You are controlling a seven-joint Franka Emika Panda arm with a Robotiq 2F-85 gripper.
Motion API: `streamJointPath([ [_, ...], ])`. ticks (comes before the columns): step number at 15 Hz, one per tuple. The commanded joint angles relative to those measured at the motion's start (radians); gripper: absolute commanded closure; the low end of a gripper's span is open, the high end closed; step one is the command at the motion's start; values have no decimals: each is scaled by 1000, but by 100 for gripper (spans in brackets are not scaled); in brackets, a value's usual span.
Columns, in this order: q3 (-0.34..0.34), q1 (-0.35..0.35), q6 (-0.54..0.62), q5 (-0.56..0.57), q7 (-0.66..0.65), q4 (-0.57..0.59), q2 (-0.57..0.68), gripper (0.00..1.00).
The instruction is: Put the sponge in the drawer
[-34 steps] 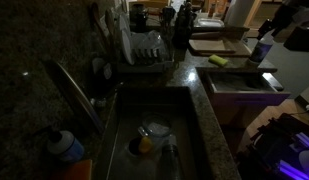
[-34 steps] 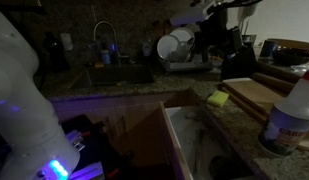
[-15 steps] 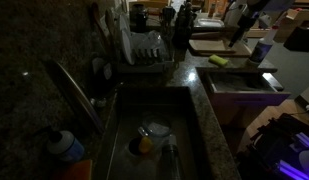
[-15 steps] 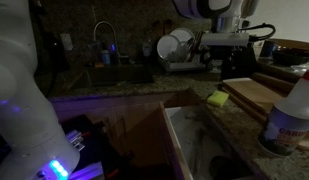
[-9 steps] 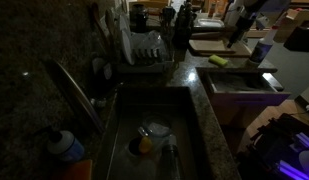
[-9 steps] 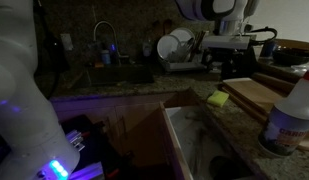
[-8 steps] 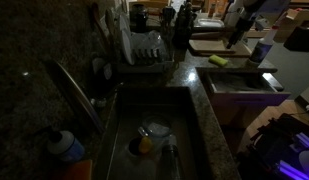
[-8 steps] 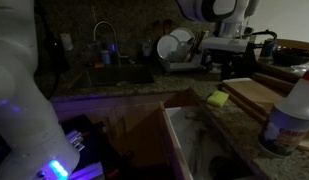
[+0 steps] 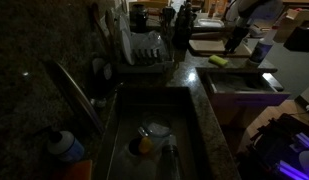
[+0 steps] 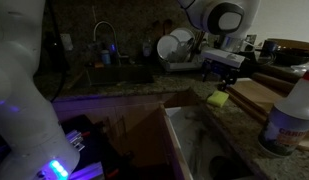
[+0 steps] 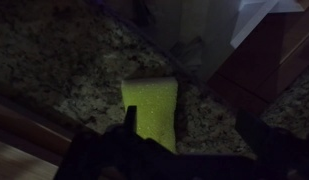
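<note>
**Q:** Where is the sponge?

**A:** The sponge (image 10: 218,99) lies flat on the speckled stone counter, near the counter's front edge and just beside a wooden cutting board (image 10: 256,95). It is a small yellow-green block. Nothing touches it.

**Q:** And the claw?

**A:** The gripper (image 10: 221,74) hangs above the sponge, apart from it. In the wrist view its two dark fingers (image 11: 129,122) stand spread wider than the sponge and hold nothing. It is not yet lined up so the fingers can drop on either side of the block.

**Q:** Where must the sponge go?

**A:** Into the drawer (image 10: 184,150), which stands pulled out below the counter's front edge, close to the sponge. Its inside is pale. The room is too dark to tell whether anything lies in it.

**Q:** Are there other containers?

**A:** A deep dark sink (image 9: 186,118) is set into the counter, well apart from the sponge. It holds an orange-yellow lump (image 9: 144,146) and a pale round dish (image 9: 155,129). A dish rack (image 9: 146,50) at the counter's back edge holds upright plates.
</note>
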State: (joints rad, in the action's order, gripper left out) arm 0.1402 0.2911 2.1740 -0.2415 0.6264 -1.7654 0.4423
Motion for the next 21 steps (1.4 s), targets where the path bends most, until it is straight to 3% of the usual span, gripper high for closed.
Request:
streamJointPath([
  [1,-16,23,19,22,-37,46,57,0],
  [6,-29,24,102,77,-46,104,146,0],
  [7,-37,31,75,70,-45,63,105,0],
  [10,-42,32,95,84,-48,90,140,0],
  [15,-89,76,30,50,4,165,201,0],
  [16,-81,63,63,66,-23,117,167,0],
  [21,-98,80,66,43,-8,133,187,0],
])
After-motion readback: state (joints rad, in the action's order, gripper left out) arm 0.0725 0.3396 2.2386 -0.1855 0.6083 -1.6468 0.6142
